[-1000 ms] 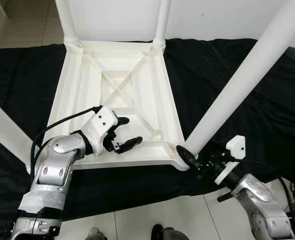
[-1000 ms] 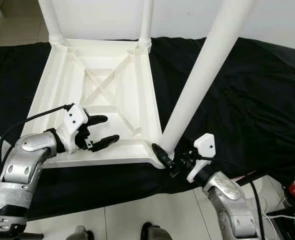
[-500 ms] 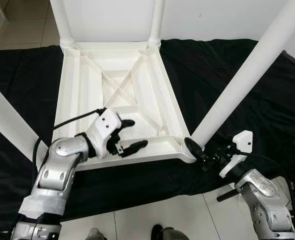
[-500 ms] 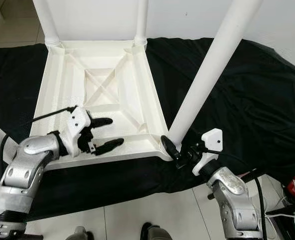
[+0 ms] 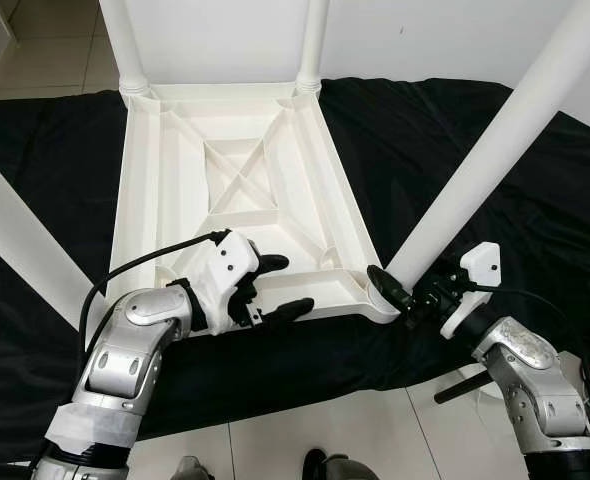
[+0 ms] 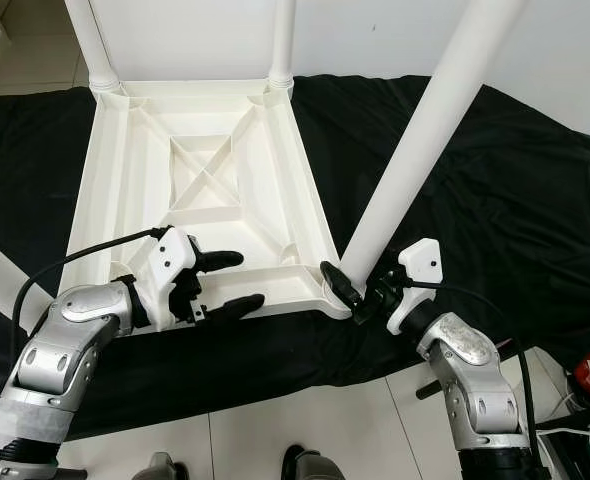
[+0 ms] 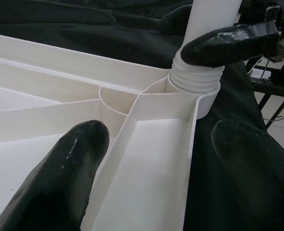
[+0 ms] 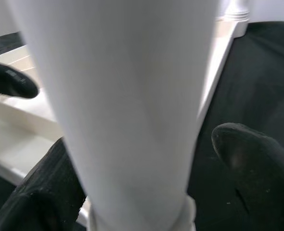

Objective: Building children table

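Right now I am kneeling over the upturned table top (image 5: 245, 180), which is lying on the black cloth (image 5: 475, 140) with its ribbed underside facing up. My right gripper (image 6: 360, 292) is wrapping the base of the near leg (image 5: 475, 170) just above its threaded collar, one finger (image 8: 250, 159) on each side; the fingers are open around the tube, with a gap beside it. My left gripper (image 5: 275, 288) is spread wide, holding nothing: one finger (image 7: 65, 168) is hovering above the tray beside a rib, the other (image 7: 250, 163) is hanging outside the near rim over the cloth, so the rim is passing between them. The socket (image 7: 192, 84) sits just ahead of those fingertips. My worry is the leg: it is leaning away from me, so turning it risks cross-threading in the socket. The smooth tube could also be slipping round inside my right fingers instead of screwing home. With my left fingers not clamping the rim, the light top could be sliding or spinning on the cloth under the twist.
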